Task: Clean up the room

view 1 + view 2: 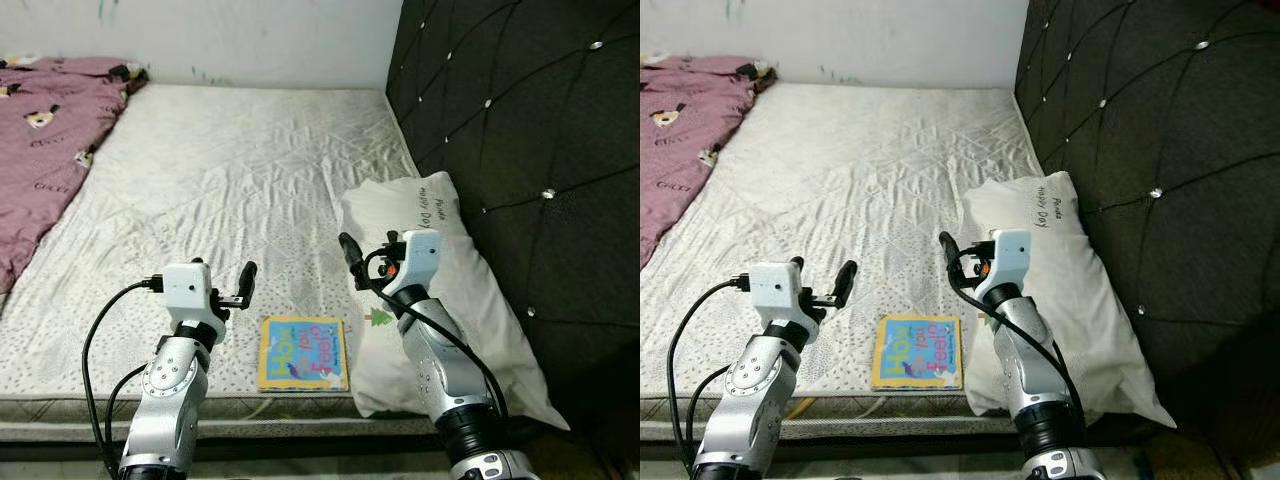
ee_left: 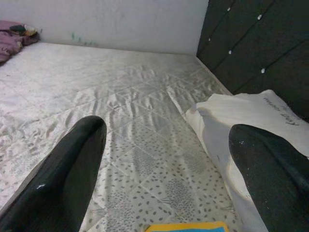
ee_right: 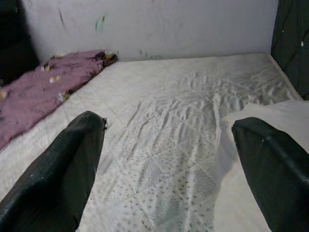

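Two end effectors, left end effector (image 1: 243, 287) and right end effector (image 1: 352, 262), hover spread and empty above the bed (image 1: 230, 170); the book (image 1: 303, 353) lies at its near edge beside the pillow (image 1: 450, 300), probably untouched.

A bedroom in a home: a bare quilted mattress (image 1: 230, 190) spreads ahead, a black tufted headboard (image 1: 520, 130) rises at three o'clock, a white pillow (image 1: 450, 290) lies against it, and a purple blanket (image 1: 40, 140) bunches at ten o'clock below a scuffed white wall (image 1: 250, 35).
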Available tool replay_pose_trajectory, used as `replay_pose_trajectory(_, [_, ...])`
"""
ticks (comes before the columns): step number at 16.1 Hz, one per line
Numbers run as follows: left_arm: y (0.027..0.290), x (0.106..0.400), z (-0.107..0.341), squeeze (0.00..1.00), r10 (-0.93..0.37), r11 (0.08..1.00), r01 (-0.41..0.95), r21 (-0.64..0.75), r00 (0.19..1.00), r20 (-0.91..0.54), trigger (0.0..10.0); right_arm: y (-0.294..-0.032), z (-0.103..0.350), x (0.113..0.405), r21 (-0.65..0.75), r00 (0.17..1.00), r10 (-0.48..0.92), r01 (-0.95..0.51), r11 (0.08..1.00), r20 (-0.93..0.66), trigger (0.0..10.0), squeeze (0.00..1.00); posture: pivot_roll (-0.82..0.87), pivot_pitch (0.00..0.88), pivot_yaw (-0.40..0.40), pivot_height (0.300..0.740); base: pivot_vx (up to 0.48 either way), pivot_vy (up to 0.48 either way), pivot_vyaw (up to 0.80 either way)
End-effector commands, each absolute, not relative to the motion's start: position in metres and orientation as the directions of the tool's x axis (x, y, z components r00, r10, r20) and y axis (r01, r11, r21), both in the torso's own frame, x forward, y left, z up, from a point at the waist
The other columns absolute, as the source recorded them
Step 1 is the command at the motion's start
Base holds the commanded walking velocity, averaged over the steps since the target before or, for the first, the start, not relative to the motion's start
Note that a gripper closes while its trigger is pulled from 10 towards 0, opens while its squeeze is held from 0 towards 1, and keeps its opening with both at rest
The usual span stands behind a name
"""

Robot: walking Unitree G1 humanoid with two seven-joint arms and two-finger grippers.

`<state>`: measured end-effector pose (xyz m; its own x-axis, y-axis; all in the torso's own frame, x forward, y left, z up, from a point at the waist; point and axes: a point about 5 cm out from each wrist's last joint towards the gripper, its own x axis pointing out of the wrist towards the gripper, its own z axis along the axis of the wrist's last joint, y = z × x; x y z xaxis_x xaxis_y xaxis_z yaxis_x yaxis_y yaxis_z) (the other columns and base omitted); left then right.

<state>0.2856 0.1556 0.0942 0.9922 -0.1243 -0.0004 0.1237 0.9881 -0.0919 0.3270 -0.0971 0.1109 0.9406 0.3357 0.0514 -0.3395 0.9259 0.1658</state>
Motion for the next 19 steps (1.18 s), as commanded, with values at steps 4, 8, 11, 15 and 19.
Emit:
replay_pose_trajectory(4, [0.1512,0.2870,0.0933,0.00,-0.135,0.986,0.133,-0.103,0.991,-0.005,10.0,-0.1031,0.1124,0.3264,0.141,0.946,0.320,-0.324,0.935,0.055,10.0,0.00,0.05,0.000,-0.029,0.740,0.000,0.000,0.79])
replay_pose_trajectory(8, [0.1502,0.2884,0.0921,0.00,-0.142,0.982,0.141,-0.128,0.990,-0.006,10.0,-0.1036,0.1124,0.3272,0.154,0.953,0.297,-0.302,0.941,0.052,10.0,0.00,0.05,0.000,-0.033,0.740,0.000,0.080,0.16])
replay_pose_trajectory(11, [0.1499,0.2894,0.0917,0.00,-0.144,0.980,0.142,-0.136,0.989,-0.006,10.0,-0.1062,0.1116,0.3282,0.148,0.957,0.287,-0.290,0.946,0.042,10.0,0.00,0.05,0.000,-0.034,0.740,0.000,0.434,0.00])
replay_pose_trajectory(15, [0.1497,0.2913,0.0941,0.00,-0.139,0.980,0.139,-0.142,0.990,0.013,10.0,-0.1059,0.1093,0.3277,0.142,0.956,0.294,-0.294,0.945,0.024,10.0,0.00,0.04,0.000,-0.036,0.740,0.000,0.480,0.00])
replay_pose_trajectory(19, [0.1498,0.2928,0.0940,0.00,-0.131,0.980,0.131,-0.148,0.991,0.012,10.0,-0.1058,0.1078,0.3282,0.131,0.955,0.295,-0.294,0.947,0.013,10.0,0.00,0.04,0.000,-0.040,0.740,0.000,0.480,0.00])
